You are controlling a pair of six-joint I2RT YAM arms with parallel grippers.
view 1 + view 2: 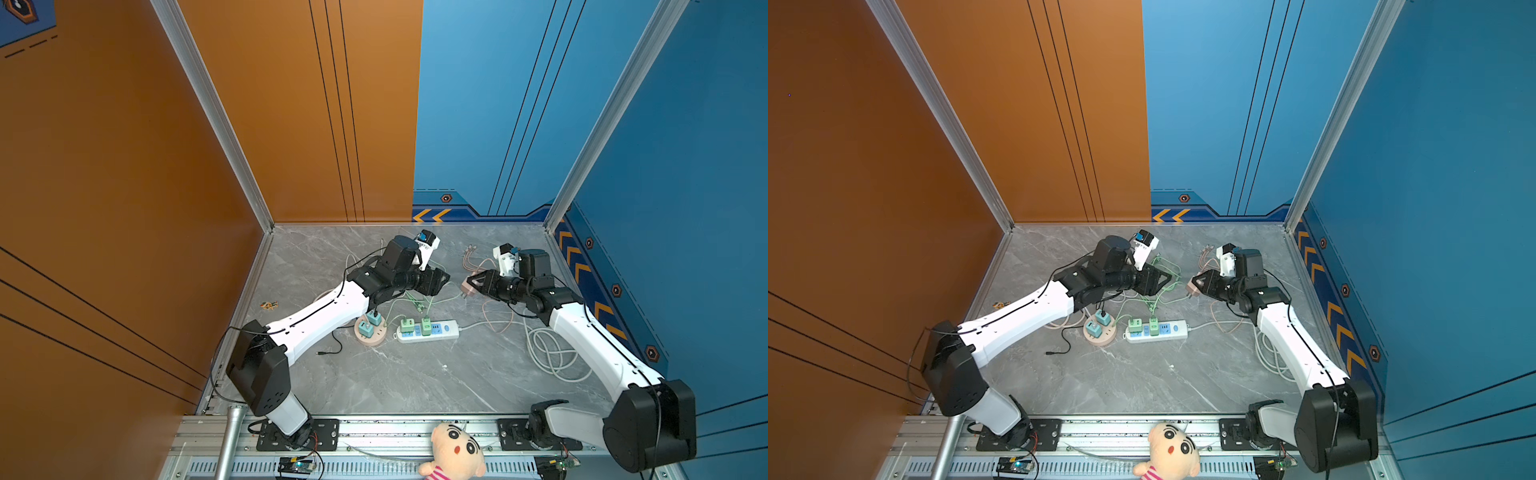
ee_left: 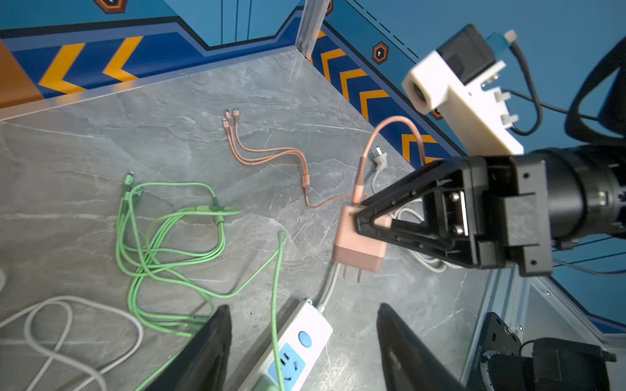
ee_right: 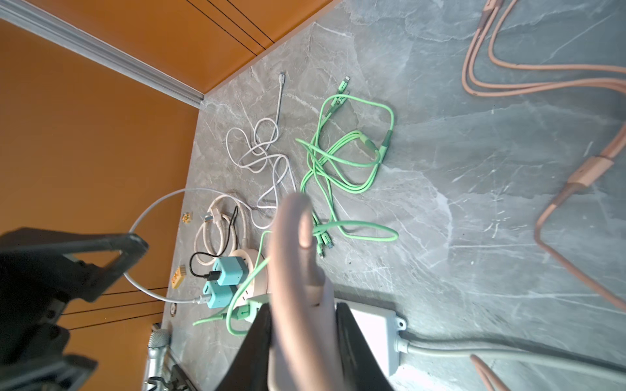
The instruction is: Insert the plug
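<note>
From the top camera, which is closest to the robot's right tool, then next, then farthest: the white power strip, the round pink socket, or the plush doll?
1. white power strip, mid-table, just front-left of the right tool holding the pink charger.
2. round pink socket, left of the strip.
3. plush doll, beyond the table's front edge.

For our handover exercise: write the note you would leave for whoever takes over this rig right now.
Right gripper: shut on the pink plug, seemingly lifted, prongs exposed.
Left gripper: open, empty, near the green cables.
Strip: two green chargers in, blue socket free.
Done: plug grasped.
Left: carry it to the strip, push it in.
</note>
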